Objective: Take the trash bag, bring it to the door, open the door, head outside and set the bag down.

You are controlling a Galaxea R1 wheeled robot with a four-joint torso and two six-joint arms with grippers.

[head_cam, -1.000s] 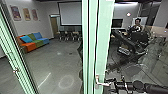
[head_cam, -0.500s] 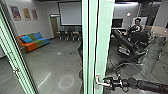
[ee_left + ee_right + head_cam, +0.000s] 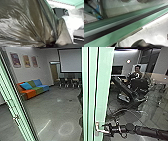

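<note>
- Gathering into tight folds, the trash bag point(image 3: 28, 25) is clamped in the left gripper point(image 3: 50, 43), its creases drawn together there.
- The right gripper point(image 3: 107, 128) is at the free end of the door handle point(image 3: 100, 130); whether it is open or closed, I cannot tell.

This looks like an office building's meeting room or lounge, seen through a glazed entrance with pale green frames point(image 3: 103, 84) and a metal lever handle point(image 3: 97, 127). A large white projection screen point(image 3: 70, 61) hangs at the far end, with a row of dark chairs point(image 3: 66, 84) below it. A low sofa point(image 3: 31, 93) in orange, green and blue blocks stands along the left wall, three posters point(image 3: 26, 61) above it. The floor point(image 3: 56, 110) is plain, smooth and grey. A dark display point(image 3: 117, 70) adds to the workplace look.
</note>
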